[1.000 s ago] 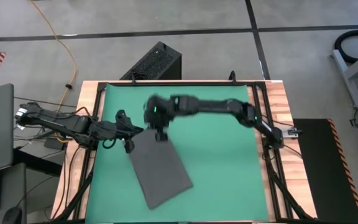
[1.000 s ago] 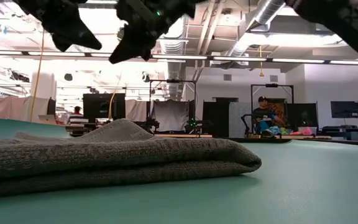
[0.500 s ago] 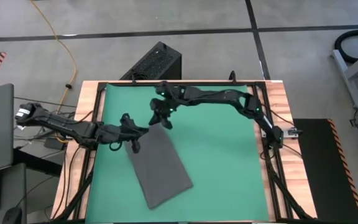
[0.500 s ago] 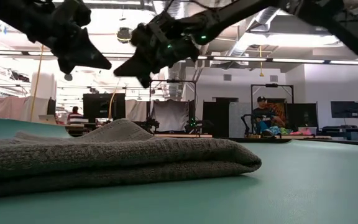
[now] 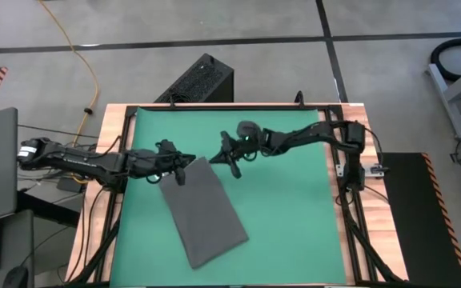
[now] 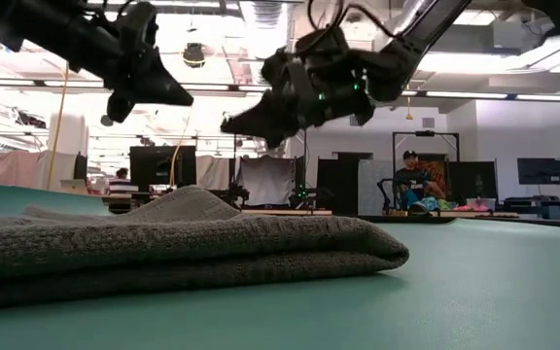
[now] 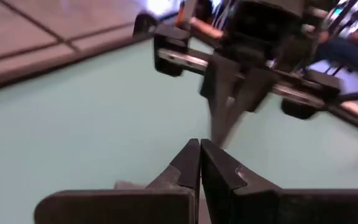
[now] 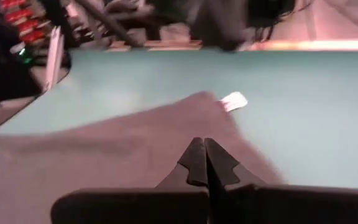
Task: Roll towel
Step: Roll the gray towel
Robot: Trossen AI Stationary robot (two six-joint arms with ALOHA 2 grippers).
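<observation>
robotics lab: exposed ceiling ducts (image 6: 426, 15), monitors (image 6: 540, 171), seated person (image 6: 414, 183)

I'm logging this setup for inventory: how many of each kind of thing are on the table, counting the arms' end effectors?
Towel: 1
Green mat: 1
End effectors: 2, left end effector and right end effector, both shut and empty, raised above the mat near the towel's far edge
Total: 4

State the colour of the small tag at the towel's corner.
White: the tag on the dark grey towel shows best in the right wrist view.
</observation>
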